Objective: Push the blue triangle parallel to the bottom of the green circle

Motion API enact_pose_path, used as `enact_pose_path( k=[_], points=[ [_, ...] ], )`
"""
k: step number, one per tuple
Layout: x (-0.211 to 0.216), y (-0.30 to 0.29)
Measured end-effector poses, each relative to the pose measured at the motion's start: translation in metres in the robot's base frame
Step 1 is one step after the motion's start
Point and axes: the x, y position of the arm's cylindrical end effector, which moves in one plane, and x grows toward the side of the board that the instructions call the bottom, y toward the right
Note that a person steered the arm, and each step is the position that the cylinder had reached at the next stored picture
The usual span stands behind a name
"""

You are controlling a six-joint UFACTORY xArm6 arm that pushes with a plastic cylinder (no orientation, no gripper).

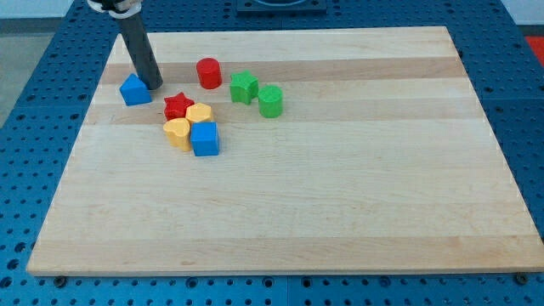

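The blue triangle (134,90) lies near the view's upper left of the wooden board (340,204). My tip (154,85) stands right next to the triangle's right side, touching or nearly touching it. The green circle (270,100) sits well to the right of the triangle, a little lower in the view. The dark rod rises from the tip toward the view's top left.
A red cylinder (208,72) and a green star (243,87) sit left of the green circle. A red star (178,106), two yellow blocks (200,114) (178,133) and a blue cube (205,138) form a cluster between triangle and circle.
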Motion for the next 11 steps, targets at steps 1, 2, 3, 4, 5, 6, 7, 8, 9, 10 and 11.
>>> enact_pose_path(
  k=[1,2,3,4,5,6,7,8,9,10,11],
  points=[
    [0.035,-0.01],
    [0.013,-0.008],
    [-0.002,-0.027],
    [0.025,-0.039],
    [0.072,-0.036],
    [0.114,-0.025],
    [0.15,0.038],
    [0.176,0.002],
    [0.201,-0.022],
    [0.225,-0.052],
    [0.236,-0.014]
  ],
)
